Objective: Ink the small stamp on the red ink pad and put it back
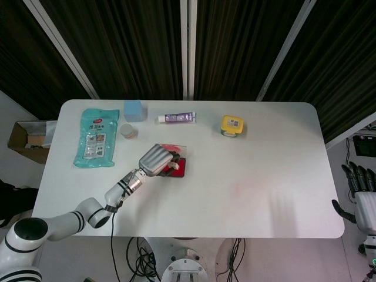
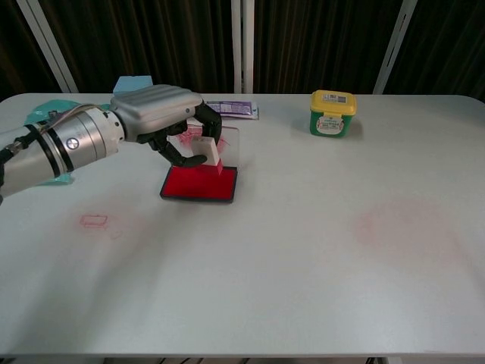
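The small stamp, white with a red base, is pinched in my left hand and tilted. Its red base is just above the red ink pad. The pad's clear lid, smeared with red, stands open behind the hand. In the head view the left hand covers most of the ink pad and hides part of the stamp. My right hand hangs off the table's right edge, fingers apart and holding nothing.
At the back stand a teal packet, a blue cube, a small white jar, a toothpaste tube and a yellow-lidded green tub. A faint red stamp print marks the table front left.
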You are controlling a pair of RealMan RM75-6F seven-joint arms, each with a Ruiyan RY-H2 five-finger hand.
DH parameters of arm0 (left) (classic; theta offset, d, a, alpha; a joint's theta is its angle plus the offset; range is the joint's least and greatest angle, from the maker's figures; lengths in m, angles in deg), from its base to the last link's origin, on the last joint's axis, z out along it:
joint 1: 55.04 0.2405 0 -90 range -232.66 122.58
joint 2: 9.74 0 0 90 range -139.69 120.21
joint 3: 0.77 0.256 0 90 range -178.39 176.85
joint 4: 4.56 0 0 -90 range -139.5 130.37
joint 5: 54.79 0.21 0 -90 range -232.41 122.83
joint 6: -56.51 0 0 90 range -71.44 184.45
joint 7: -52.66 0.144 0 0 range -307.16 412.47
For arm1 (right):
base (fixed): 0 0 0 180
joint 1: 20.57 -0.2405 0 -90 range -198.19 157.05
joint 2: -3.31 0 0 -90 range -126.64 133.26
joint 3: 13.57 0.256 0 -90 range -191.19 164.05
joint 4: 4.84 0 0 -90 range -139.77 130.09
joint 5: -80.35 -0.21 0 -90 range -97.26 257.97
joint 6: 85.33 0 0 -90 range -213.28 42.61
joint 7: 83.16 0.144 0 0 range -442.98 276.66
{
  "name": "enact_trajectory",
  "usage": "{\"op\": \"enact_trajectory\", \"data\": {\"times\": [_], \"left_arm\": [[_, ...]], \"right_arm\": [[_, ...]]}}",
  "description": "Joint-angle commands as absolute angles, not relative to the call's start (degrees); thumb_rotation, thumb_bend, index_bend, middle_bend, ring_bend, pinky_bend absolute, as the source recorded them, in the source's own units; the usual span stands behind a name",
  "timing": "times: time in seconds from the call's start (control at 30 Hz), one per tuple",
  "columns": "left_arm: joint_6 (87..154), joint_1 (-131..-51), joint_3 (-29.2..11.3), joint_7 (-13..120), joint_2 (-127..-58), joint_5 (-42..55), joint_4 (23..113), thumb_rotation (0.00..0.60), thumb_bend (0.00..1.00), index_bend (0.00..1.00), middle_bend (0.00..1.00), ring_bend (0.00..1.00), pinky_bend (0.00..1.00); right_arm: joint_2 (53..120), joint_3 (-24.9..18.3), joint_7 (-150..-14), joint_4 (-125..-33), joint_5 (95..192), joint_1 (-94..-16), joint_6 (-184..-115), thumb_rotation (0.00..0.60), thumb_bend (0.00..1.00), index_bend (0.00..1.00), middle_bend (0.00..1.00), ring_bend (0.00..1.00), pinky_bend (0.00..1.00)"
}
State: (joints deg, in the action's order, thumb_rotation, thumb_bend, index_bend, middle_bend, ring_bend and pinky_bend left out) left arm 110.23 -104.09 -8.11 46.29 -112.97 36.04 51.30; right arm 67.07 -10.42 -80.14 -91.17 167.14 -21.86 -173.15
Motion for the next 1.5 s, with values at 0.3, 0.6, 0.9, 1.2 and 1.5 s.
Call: {"op": "enact_trajectory", "data": {"times": [0.3, 0.6, 0.9, 1.2, 1.5], "left_arm": [[107.6, -106.4, -6.4, 42.7, -117.9, 34.4, 42.1, 0.600, 0.45, 0.60, 0.60, 1.00, 1.00], [107.4, -106.2, -4.9, 39.7, -120.3, 34.2, 37.7, 0.600, 0.45, 0.61, 0.60, 1.00, 1.00], [107.6, -105.8, -3.9, 37.0, -122.0, 34.0, 34.2, 0.600, 0.45, 0.61, 0.60, 1.00, 1.00], [112.7, -104.8, -5.6, 36.4, -115.2, 33.5, 41.8, 0.600, 0.45, 0.61, 0.60, 1.00, 1.00], [120.2, -95.5, 0.4, 42.1, -99.4, 34.9, 60.6, 0.600, 0.45, 0.61, 0.60, 1.00, 1.00]], "right_arm": [[67.6, -10.3, -79.5, -90.1, 166.5, -22.0, -172.3, 0.600, 0.18, 0.00, 0.00, 0.00, 0.00], [67.9, -10.3, -80.1, -90.1, 166.4, -22.2, -171.9, 0.600, 0.18, 0.00, 0.00, 0.00, 0.00], [67.9, -10.4, -80.1, -90.1, 166.4, -22.1, -172.0, 0.600, 0.18, 0.00, 0.00, 0.00, 0.00], [67.7, -10.2, -79.6, -90.1, 166.5, -21.8, -172.6, 0.600, 0.18, 0.00, 0.00, 0.00, 0.00], [67.9, -10.3, -78.6, -89.4, 166.8, -21.8, -172.7, 0.600, 0.18, 0.00, 0.00, 0.00, 0.00]]}}
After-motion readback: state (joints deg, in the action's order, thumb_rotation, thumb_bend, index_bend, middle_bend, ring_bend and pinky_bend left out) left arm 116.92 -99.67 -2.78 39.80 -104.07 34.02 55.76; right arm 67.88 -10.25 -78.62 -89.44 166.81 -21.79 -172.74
